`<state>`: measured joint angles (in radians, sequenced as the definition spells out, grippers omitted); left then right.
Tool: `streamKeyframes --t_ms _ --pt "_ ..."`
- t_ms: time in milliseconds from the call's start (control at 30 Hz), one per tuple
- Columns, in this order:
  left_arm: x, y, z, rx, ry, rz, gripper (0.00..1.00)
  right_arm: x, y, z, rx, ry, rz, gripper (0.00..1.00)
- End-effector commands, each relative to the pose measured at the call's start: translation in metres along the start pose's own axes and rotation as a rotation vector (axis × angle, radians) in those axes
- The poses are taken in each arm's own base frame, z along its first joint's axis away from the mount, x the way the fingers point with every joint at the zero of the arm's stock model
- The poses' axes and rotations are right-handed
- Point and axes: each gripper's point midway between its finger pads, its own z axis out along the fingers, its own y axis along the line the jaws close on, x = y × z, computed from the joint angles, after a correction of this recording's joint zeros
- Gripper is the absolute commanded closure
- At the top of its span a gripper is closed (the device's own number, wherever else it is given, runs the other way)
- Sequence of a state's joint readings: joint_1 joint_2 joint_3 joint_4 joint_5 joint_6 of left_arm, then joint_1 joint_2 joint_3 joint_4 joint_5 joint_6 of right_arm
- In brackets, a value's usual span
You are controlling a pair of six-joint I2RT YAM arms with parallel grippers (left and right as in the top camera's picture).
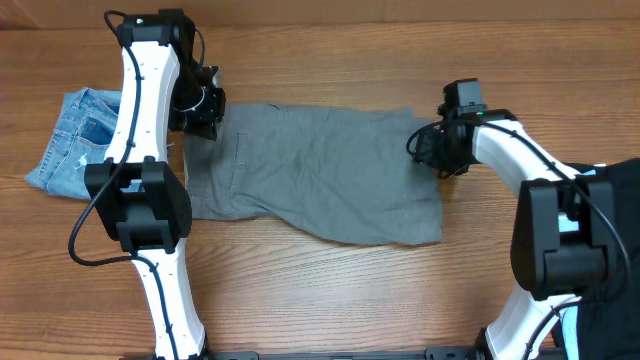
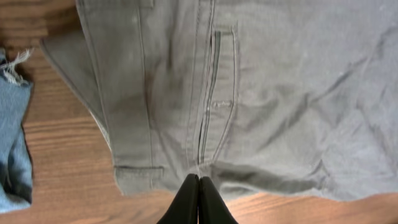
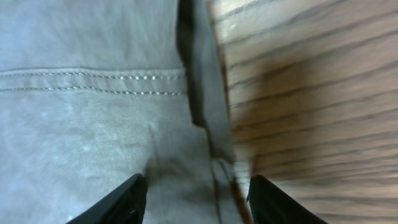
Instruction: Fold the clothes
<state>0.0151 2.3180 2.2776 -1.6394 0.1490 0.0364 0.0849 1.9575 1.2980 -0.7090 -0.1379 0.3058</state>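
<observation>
The grey shorts point(image 1: 320, 170) lie spread flat on the wooden table, waistband to the far side, legs to the front. My left gripper point(image 1: 205, 118) is above their far left corner. In the left wrist view its fingers point(image 2: 199, 179) are pressed together in the air well above the shorts point(image 2: 249, 93). My right gripper point(image 1: 432, 150) is at the right side edge, near the waistband. In the right wrist view its open fingers point(image 3: 196, 186) straddle the edge of the shorts point(image 3: 93, 124) low over the cloth.
Small faded blue denim shorts point(image 1: 75, 140) lie left of the grey ones and show at the left edge of the left wrist view point(image 2: 12, 143). Black and light-blue cloth point(image 1: 610, 250) sits at the right edge. Bare wood point(image 1: 330, 290) fronts the shorts.
</observation>
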Motion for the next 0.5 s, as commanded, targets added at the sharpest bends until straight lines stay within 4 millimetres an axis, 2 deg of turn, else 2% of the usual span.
streamKeyframes --t_ms 0,33,67,233,400,467 --pt "0.008 -0.005 -0.021 0.013 -0.016 0.009 0.96 -0.009 0.049 -0.071 -0.239 -0.042 -0.073 0.72" --pt "0.009 -0.008 -0.023 0.028 -0.021 0.007 0.96 0.0 0.057 -0.075 -0.276 -0.01 -0.076 0.79" --pt "0.009 -0.015 -0.023 0.059 -0.023 0.005 0.96 0.015 0.066 -0.077 -0.312 0.05 -0.076 0.81" --pt "0.011 -0.018 -0.018 0.076 -0.009 -0.009 0.96 0.05 0.067 -0.051 -0.265 0.148 -0.06 0.82" --pt "0.016 -0.015 0.01 0.078 0.049 -0.017 0.96 0.068 0.051 -0.002 -0.198 0.165 0.105 0.82" --pt "0.02 -0.013 0.035 0.078 0.087 -0.019 0.96 0.069 0.048 0.018 -0.208 0.146 0.206 0.84"
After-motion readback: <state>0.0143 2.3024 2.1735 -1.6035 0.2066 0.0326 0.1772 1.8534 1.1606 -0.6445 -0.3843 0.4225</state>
